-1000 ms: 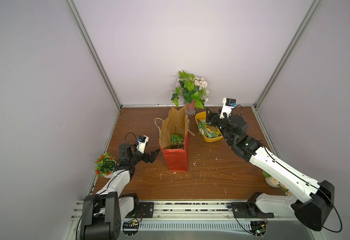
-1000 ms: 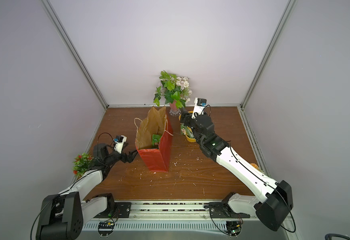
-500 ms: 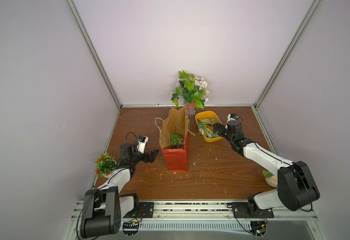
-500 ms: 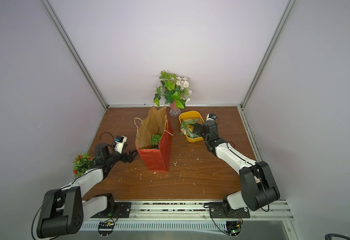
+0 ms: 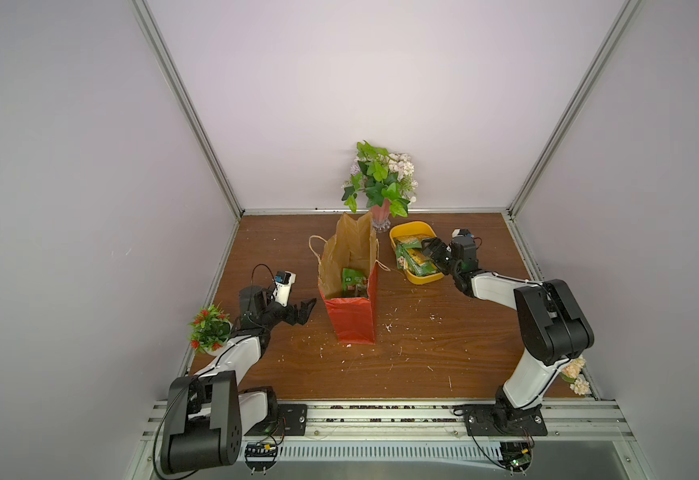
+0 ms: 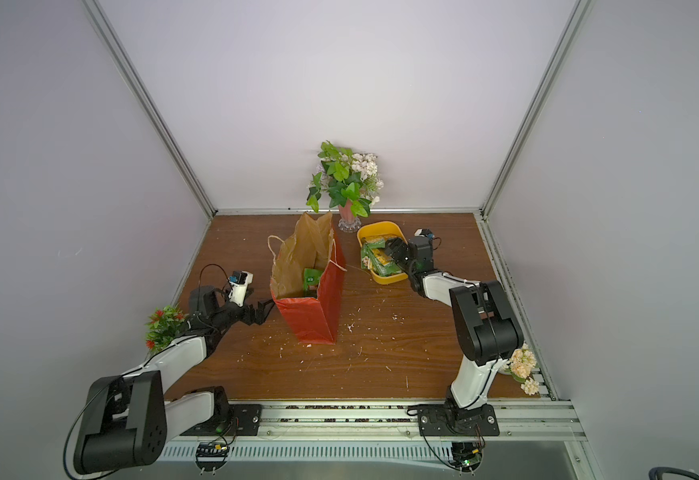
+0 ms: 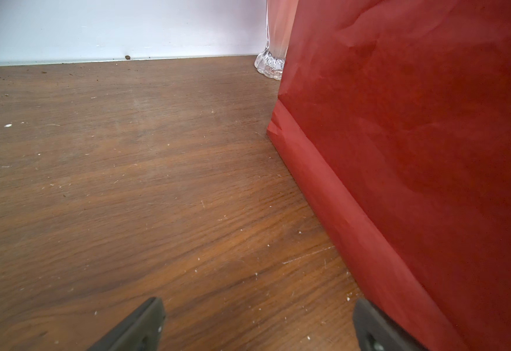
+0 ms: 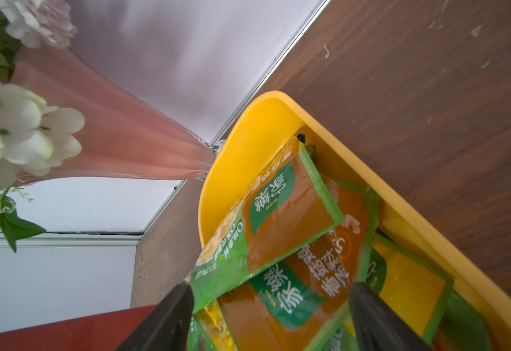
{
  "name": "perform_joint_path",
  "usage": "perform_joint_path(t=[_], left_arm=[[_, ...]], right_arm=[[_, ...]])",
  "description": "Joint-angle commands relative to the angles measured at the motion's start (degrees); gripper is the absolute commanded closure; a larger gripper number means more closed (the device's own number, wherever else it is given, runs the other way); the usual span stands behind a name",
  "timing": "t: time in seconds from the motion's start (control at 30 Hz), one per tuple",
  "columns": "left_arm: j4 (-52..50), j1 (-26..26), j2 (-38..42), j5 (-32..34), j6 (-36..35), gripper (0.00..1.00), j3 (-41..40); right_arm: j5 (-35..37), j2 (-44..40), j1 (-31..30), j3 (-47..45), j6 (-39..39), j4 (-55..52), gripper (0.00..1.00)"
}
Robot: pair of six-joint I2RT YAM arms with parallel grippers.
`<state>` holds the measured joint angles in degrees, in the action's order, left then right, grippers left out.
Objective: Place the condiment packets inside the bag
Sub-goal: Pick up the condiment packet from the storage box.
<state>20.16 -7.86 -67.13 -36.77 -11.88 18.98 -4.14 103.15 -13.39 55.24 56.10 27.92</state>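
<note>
The right claw [image 5: 430,248] has dropped into the yellow tub [image 5: 411,227], jaws spread over the green packets [image 5: 411,259] but gripping none, so another pick for the red bag [image 5: 352,322] looks near, while the left claw [image 5: 304,311] sits wide open beside it

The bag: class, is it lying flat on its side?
No; the bag stands upright on the table, with its mouth open upward.
</note>
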Motion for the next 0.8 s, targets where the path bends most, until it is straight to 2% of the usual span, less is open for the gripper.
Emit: perform_joint_path(t=[0.0, 0.4, 0.47, 0.6, 0.7, 0.77], left_arm=[[0.6, -0.3, -0.7, 0.4, -0.3, 0.00, 1.6], [0.7, -0.3, -1.0, 0.5, -0.5, 0.00, 1.7], [0.6, -0.3, -0.9, 0.5, -0.5, 0.00, 1.7], [0.7, -0.3, -0.6, 0.4, -0.6, 0.00, 1.7], [0.7, -0.3, -0.7, 0.3, -0.6, 0.00, 1.6], [0.7, -0.3, -0.8, 0.3, -0.5, 0.00, 1.6]], right_arm=[[-2.0, 1.2, 0.3, 4.3, 2.5, 4.6, 0.19], [-3.4, 8.1, 1.1, 8.9, 6.6, 7.8, 0.39], [-2.8, 8.4, 1.1, 9.0, 6.9, 8.3, 0.48], [-2.8, 8.9, 1.2, 9.3, 7.5, 9.2, 0.77], [-2.5, 7.2, 1.2, 8.7, 6.8, 9.2, 0.94], [-2.4, 5.5, 1.2, 8.3, 6.1, 8.8, 1.00]])
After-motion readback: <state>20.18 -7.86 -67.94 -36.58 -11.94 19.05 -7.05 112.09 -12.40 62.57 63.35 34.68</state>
